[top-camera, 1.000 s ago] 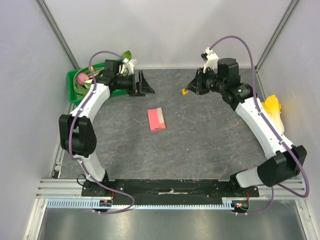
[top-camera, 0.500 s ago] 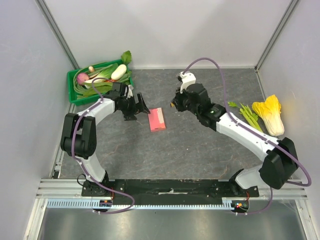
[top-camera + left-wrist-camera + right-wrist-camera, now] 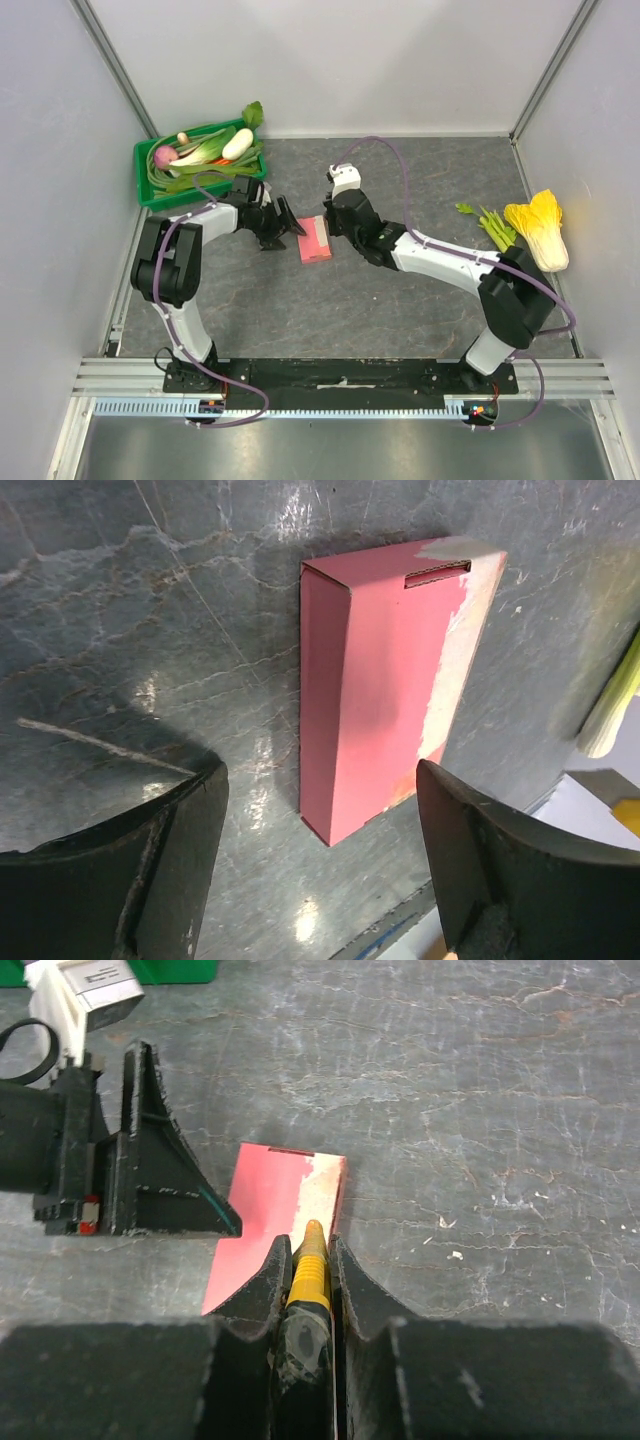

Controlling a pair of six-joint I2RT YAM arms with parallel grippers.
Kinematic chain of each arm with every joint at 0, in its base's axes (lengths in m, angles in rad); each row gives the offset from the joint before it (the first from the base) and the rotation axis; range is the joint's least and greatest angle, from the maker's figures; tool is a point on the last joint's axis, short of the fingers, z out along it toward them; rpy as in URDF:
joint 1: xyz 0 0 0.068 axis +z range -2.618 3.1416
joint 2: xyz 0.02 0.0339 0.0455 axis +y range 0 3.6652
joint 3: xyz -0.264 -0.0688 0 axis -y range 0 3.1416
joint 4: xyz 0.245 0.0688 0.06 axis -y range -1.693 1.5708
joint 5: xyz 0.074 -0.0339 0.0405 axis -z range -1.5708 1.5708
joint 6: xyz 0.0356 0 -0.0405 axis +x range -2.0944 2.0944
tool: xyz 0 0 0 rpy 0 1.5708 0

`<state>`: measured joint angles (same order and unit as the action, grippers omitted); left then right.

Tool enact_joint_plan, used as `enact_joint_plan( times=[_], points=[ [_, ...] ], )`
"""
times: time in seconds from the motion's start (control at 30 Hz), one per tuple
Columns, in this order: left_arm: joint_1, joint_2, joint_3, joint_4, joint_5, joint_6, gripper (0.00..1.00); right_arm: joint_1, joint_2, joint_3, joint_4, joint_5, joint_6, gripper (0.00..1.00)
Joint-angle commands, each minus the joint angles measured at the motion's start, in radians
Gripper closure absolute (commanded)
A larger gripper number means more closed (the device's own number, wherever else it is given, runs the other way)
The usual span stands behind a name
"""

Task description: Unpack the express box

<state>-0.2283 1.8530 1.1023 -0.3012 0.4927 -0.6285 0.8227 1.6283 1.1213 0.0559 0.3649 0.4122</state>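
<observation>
The express box [image 3: 315, 240] is a flat pink-red carton lying on the grey table top, with a worn pale strip along one long edge. My left gripper [image 3: 287, 222] is open just left of the box. In the left wrist view the box [image 3: 385, 670] lies ahead between the spread fingers [image 3: 150, 860]. My right gripper [image 3: 330, 224] is at the box's far right edge, shut on a thin yellow-orange tool [image 3: 308, 1260]. The tool's tip points at the pale strip of the box [image 3: 262, 1210]. The left gripper [image 3: 150, 1175] shows beside the box there.
A green crate [image 3: 148, 190] holding vegetables stands at the back left. A yellow cabbage [image 3: 540, 228] and green stalks [image 3: 490, 225] lie at the right. Walls enclose the table on three sides.
Both arms have swung in from the back of the table to the box. The left gripper has come from the crate to the box's left side. The right has come from the back right with its tool.
</observation>
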Motion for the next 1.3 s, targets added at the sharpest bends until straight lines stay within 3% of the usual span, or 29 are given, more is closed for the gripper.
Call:
enact_joint_plan(
  times=[0.0, 0.23, 0.33, 0.57, 1.27],
  points=[
    [-0.017, 0.041, 0.014, 0.014, 0.01, -0.094, 0.2, 0.001, 0.033, 0.003, 0.108, 0.1, 0.02, 1.0],
    [-0.034, 0.091, 0.039, 0.011, 0.004, -0.145, 0.26, 0.001, 0.11, 0.028, 0.131, 0.101, 0.025, 1.0],
    [-0.042, 0.098, 0.044, -0.01, -0.023, -0.146, 0.33, 0.001, 0.134, 0.035, 0.137, 0.098, 0.022, 1.0],
    [-0.049, 0.13, 0.07, -0.05, -0.036, -0.117, 0.67, -0.013, 0.166, 0.052, 0.144, 0.117, 0.014, 1.0],
    [-0.049, 0.156, 0.082, -0.092, -0.056, -0.06, 0.92, -0.025, 0.268, 0.132, 0.159, 0.158, -0.004, 1.0]
  ],
)
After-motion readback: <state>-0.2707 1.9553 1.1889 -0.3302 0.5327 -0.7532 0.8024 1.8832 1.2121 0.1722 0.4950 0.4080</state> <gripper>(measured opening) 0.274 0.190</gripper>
